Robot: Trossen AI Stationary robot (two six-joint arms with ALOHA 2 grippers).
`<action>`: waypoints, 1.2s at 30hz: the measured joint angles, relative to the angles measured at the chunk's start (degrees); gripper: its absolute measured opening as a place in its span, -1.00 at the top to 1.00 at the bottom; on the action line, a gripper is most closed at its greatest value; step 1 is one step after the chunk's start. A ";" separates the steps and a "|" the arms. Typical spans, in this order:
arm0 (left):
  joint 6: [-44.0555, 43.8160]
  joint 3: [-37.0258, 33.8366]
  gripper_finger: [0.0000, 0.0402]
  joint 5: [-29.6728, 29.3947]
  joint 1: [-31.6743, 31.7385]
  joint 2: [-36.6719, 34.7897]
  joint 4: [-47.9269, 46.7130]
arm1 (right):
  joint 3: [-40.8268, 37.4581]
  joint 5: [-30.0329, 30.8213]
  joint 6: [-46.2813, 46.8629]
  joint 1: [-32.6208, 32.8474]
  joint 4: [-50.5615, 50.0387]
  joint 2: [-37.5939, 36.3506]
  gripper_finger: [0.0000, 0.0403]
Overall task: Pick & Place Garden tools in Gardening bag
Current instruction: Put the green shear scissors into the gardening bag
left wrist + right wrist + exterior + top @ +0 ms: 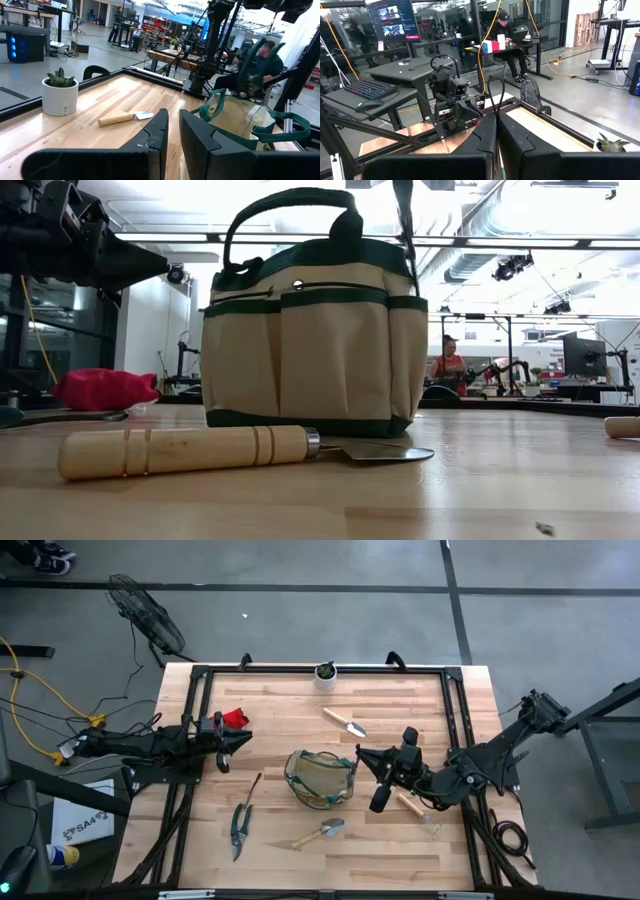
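Note:
The tan gardening bag (pixel 320 780) with dark green trim stands upright on its base mid-table, also in the low view (pixel 310 340). My right gripper (pixel 362 754) is at its right rim, shut on a green-handled tool. My left gripper (pixel 240 740) hovers at the left with only a narrow gap between its fingers (pixel 173 125), empty, beside the red item (pixel 235 718), which lies on the table (pixel 100 388). Wooden-handled trowels lie flat at the far side (pixel 345 722) and the near side (pixel 320 833). Shears (pixel 240 828) and a thin tool (pixel 254 786) lie left of the bag. My right gripper pinches the green-handled tool between its two fingers. In the right wrist view the tool's looped handles rise out from between the fingertips. In the low view the tool hangs down at the bag's right side. The bag's base rests on the table.
A small white pot with a green plant (pixel 326 672) stands at the far edge. Another wooden-handled tool (pixel 412 806) lies under my right arm. A black frame runs round the table. People sit at desks in the room beyond.

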 joint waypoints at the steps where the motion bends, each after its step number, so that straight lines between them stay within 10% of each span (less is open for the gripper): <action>1: -0.02 0.00 0.78 0.00 -0.01 0.02 -0.02 | 0.00 -0.04 0.05 0.01 -0.18 0.05 0.98; 25: 0.00 0.00 0.78 0.02 0.00 0.02 0.00 | -0.07 -0.64 9.02 0.36 -9.79 0.24 0.98; 36: -0.01 0.00 0.78 0.00 -0.02 0.00 0.00 | -0.07 -10.26 9.32 -2.21 -12.49 0.26 0.98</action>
